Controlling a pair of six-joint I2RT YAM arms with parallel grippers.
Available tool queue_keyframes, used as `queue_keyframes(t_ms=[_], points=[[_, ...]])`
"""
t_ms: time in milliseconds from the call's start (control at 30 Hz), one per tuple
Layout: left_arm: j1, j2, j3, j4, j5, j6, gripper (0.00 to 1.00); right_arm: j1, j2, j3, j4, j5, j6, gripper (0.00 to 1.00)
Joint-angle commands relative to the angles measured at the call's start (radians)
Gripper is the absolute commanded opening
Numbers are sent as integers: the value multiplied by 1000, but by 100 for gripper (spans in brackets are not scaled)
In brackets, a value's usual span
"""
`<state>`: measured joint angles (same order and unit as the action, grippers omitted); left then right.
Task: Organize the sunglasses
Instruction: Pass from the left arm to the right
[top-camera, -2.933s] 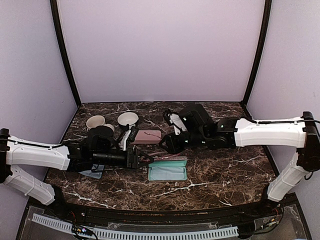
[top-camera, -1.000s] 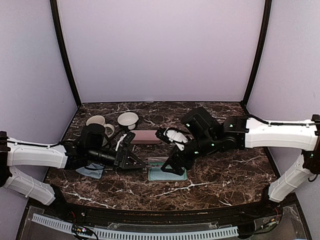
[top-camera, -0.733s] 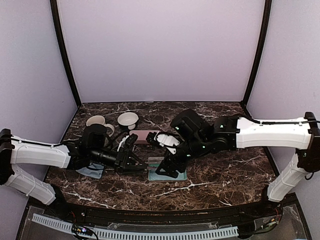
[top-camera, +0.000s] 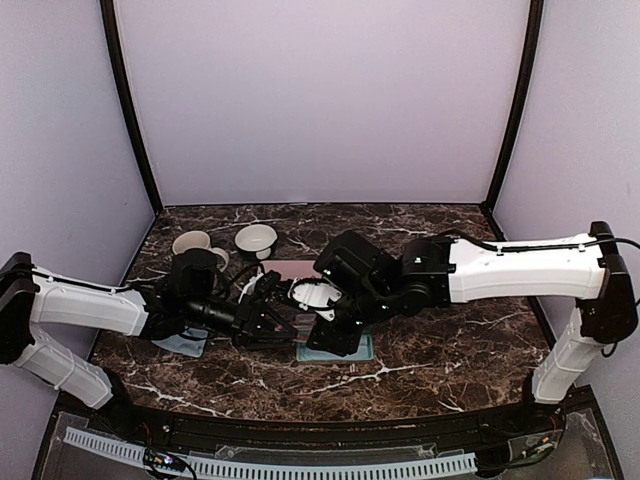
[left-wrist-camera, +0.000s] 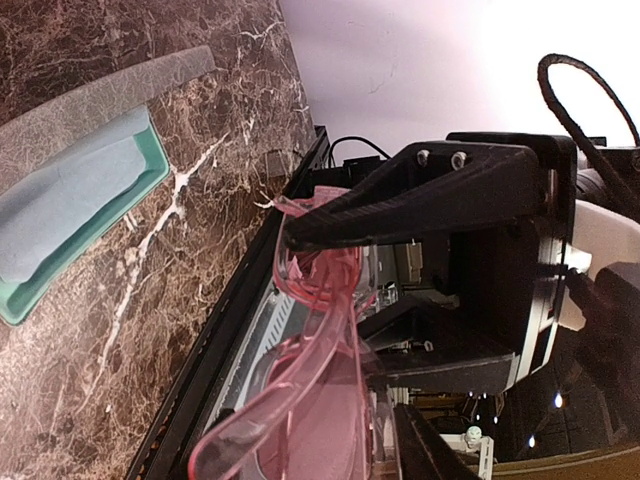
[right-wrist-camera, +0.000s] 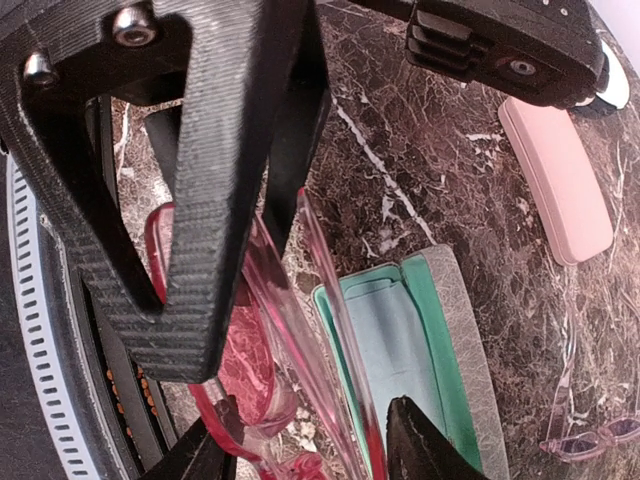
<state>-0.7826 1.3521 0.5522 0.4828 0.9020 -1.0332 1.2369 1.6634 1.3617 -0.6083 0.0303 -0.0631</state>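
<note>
Red sunglasses (left-wrist-camera: 320, 380): pinched in my left gripper (top-camera: 283, 322), aloft beside the open grey case (right-wrist-camera: 462, 340); right gripper (top-camera: 322, 335) alongside, grip indeterminable; I should lower them level, arms folded.

Looks out along the left claw (left-wrist-camera: 345, 320), jaws set wide apart. Holds red sunglasses (left-wrist-camera: 320, 370) across that gap: clear red frame, upper end pressed against the tip of the top finger (left-wrist-camera: 420, 195), the rest curving down beside the bottom finger (left-wrist-camera: 430, 455) at the lower edge. Hangs above the dark marble worktop (left-wrist-camera: 150, 300), short of its black rail (left-wrist-camera: 215, 335). Off to the left, well apart from the claw: an open case (left-wrist-camera: 155, 160) with teal lining, a light-blue cloth (left-wrist-camera: 60, 205) lying inside, the grey lid (left-wrist-camera: 100, 100) flat on the marble beyond.
</note>
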Motion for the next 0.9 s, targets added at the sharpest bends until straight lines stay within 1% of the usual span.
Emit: queue_keyframes(t_ms=[0,367,600,867], points=[[3,5,-3,42,27,-9,0,19,0,29,-18,54,-21,49],[3,13,-7,43,22,-11,0,31,-6,27,-25,83,-29,39],[3,22,-13,50,22,-16,0,37,-10,27,-35,98,-30,35],[3,32,-22,57,22,-18,8,37,-21,8,-33,111,-24,31]])
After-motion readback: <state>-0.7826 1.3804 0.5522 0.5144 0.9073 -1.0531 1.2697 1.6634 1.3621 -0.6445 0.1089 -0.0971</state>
